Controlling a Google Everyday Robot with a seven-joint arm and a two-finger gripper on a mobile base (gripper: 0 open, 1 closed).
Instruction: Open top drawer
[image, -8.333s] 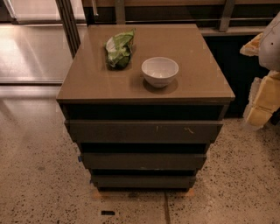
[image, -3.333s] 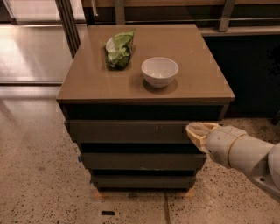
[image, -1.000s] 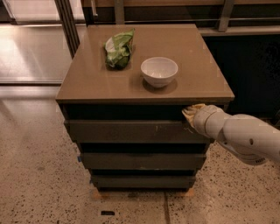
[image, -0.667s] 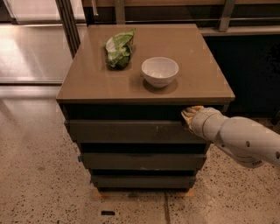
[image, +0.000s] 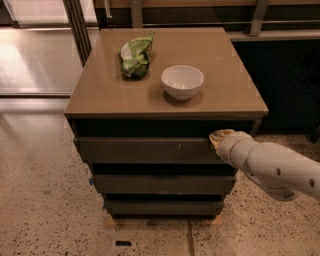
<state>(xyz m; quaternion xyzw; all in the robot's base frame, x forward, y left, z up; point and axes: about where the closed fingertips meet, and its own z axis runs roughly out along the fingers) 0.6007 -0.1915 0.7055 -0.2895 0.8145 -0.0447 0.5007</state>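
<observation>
The top drawer (image: 145, 150) is the widest dark grey-brown front just under the brown cabinet top (image: 115, 100), with small pale scratches right of centre. It looks closed, its front about level with the cabinet edge. My gripper (image: 218, 138) comes in from the right on a white arm (image: 275, 167). Its tip rests at the drawer front's upper right edge, at the dark gap under the cabinet top.
A green crumpled bag (image: 136, 55) and a white bowl (image: 182, 81) sit on the cabinet top. Two narrower drawer fronts (image: 162, 184) lie below the top drawer. Speckled floor (image: 45, 200) surrounds the cabinet. Dark panels stand behind on the right.
My gripper has shifted slightly down along the drawer's right end, over the last second. The drawer front has not visibly moved.
</observation>
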